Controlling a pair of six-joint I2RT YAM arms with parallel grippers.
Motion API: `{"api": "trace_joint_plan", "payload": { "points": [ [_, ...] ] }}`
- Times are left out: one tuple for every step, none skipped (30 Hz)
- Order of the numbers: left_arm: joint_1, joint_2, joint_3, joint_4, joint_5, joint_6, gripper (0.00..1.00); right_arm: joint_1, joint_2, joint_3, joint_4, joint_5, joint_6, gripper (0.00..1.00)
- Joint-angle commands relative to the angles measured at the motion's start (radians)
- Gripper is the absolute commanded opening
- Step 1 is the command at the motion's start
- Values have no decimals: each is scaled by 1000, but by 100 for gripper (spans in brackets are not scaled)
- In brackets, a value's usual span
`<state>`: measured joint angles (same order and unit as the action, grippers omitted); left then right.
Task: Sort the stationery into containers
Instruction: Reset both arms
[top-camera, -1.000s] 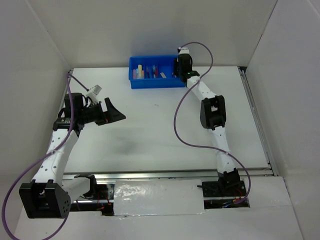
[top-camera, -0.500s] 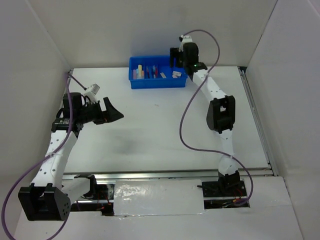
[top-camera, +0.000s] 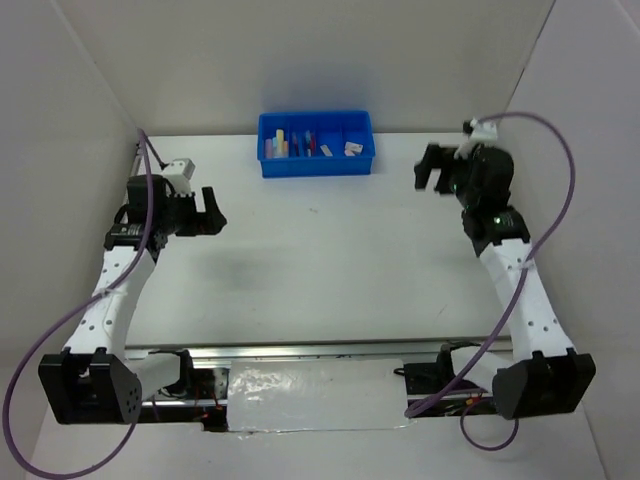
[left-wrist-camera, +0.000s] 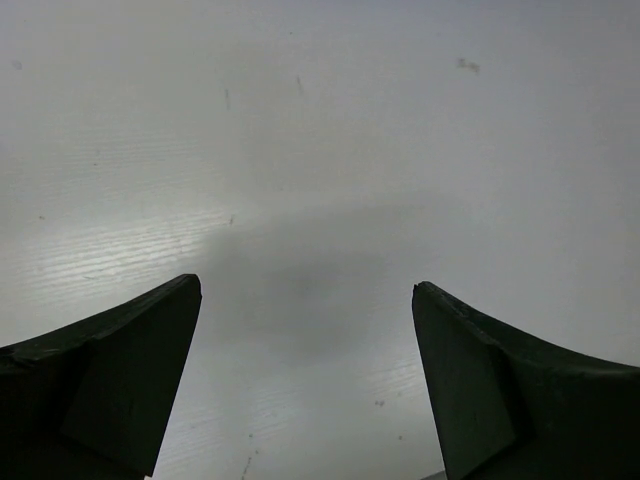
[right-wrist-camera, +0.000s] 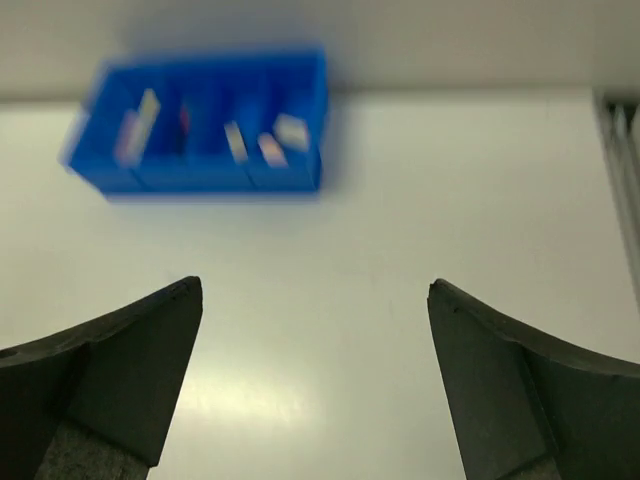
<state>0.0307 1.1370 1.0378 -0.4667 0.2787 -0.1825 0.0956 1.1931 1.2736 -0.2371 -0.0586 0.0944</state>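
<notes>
We see a white table (top-camera: 330, 260), matte, with a fine streaked grain showing in the left wrist view. One thing stands directly on it: the blue tray (top-camera: 316, 166). It sits flat, its long side running along the table's far edge, close to the back wall, its compartments side by side.

Well in front of the tray and somewhat to its left, a soft grey shadow (top-camera: 243, 270) lies on the surface. A few tiny dark specks (left-wrist-camera: 467, 65) mark the white top; we cannot place them relative to the tray.

Far to the right of the tray a grey side rail (right-wrist-camera: 622, 150) follows the table's edge. Well in front of the tray, a metal near rail (top-camera: 300, 349) borders the near edge.
</notes>
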Motion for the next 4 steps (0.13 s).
{"api": "trace_joint_plan", "payload": {
  "points": [
    [6, -13, -71, 51, -75, 52, 99, -60, -74, -285, -116, -33, -38, 100],
    [5, -16, -84, 62, -75, 54, 99, -69, -151, -378, -117, -37, -48, 100],
    [5, -20, -96, 78, -72, 57, 99, -77, -183, -416, -122, -41, -64, 100],
    [5, -25, -111, 85, -66, 60, 100, -88, -243, -448, -129, -49, -71, 100]
  ]
}}
